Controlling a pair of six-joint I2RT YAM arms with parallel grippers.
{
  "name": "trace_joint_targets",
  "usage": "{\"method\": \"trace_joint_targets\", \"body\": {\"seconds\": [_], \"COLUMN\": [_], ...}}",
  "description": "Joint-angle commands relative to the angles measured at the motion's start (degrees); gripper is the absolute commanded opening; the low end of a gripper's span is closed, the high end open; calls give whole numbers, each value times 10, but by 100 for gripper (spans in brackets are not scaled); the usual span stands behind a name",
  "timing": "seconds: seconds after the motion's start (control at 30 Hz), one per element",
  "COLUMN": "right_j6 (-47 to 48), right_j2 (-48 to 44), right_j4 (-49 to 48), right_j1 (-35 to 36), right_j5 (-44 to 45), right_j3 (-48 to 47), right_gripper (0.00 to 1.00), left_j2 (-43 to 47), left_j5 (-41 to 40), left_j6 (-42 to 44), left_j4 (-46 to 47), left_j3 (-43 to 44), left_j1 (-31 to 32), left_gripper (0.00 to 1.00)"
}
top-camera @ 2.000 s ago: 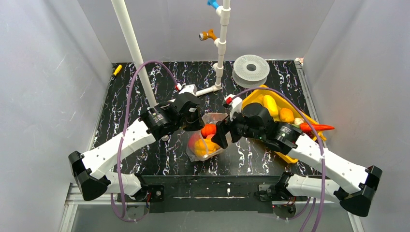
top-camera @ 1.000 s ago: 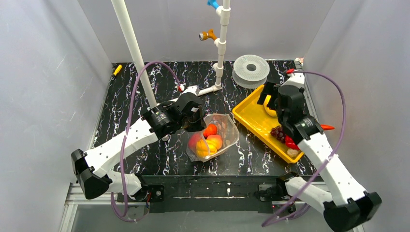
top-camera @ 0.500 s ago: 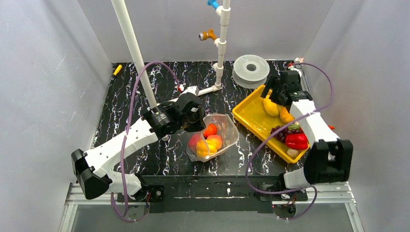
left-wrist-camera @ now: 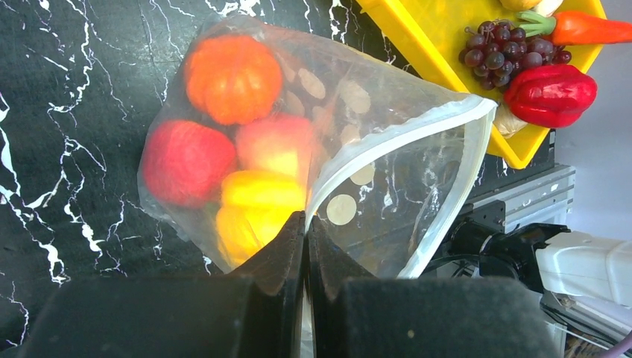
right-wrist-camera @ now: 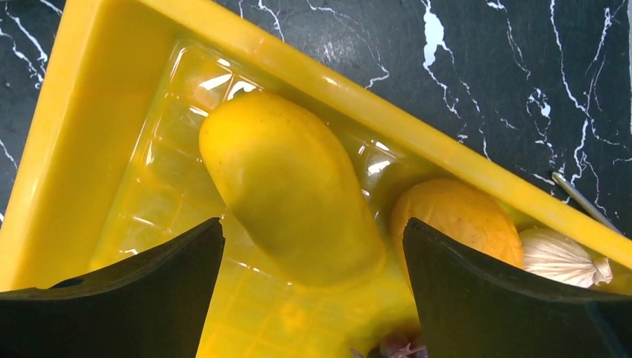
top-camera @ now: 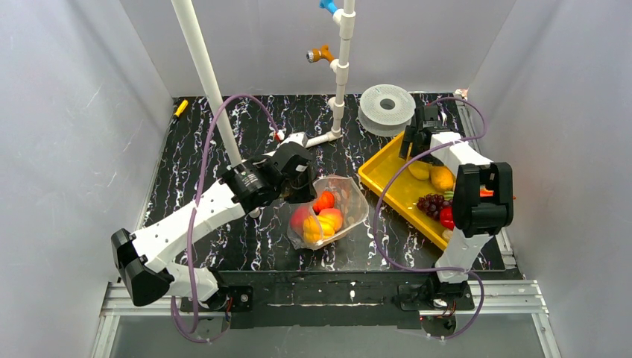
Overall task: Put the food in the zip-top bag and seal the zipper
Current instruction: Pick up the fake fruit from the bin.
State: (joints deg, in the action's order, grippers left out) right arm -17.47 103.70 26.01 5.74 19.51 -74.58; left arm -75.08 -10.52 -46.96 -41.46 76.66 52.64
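While the black, white-veined marble-look table (top-camera: 223, 134) carries everything, only two places on it matter to you. One is the yellow rectangular plastic tray (top-camera: 389, 180) at the right. The other is the clear floppy zip-top bag printed with white dots (top-camera: 352, 203) beside it, mouth toward the tray, with glossy red, orange and yellow toy fruits (left-wrist-camera: 246, 149) inside. Your left gripper (left-wrist-camera: 305, 242) is pressed together on the whitish zipper strip (left-wrist-camera: 402, 134), pinching it so the mouth gapes. Your right arm, folded back and reaching over the tray's far corner, is the nearer one to the loose food. Your right gripper (right-wrist-camera: 311, 227) hangs spread wide, and the smooth yellow oblong toy fruit (right-wrist-camera: 287, 186) lies just below between its fingers. Its long axis slants across the gap, so a slight wrist turn would probably let you close across its narrow width.
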Motion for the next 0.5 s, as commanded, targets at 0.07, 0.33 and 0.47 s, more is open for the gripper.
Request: {"method": "trace_joint_targets", "body": {"seconds": [0.07,0.33,0.47], "right_j6": [16,23,23], "right_j2": [40,46,44], "right_j4": [6,7,6], "right_j1": [-2,0,0], "right_j5": [5,0,-8], "right_j3": [-29,-39,-37], "right_gripper": [90,70,50], "left_j2": [-13,-9,-9], "left_j5": [0,0,1], "left_j6": [6,3,3], "left_j4": [-18,-17,-17], "left_j3": [31,22,23], "left_j1": [-2,-3,-3], "left_gripper": [0,0,0]}}
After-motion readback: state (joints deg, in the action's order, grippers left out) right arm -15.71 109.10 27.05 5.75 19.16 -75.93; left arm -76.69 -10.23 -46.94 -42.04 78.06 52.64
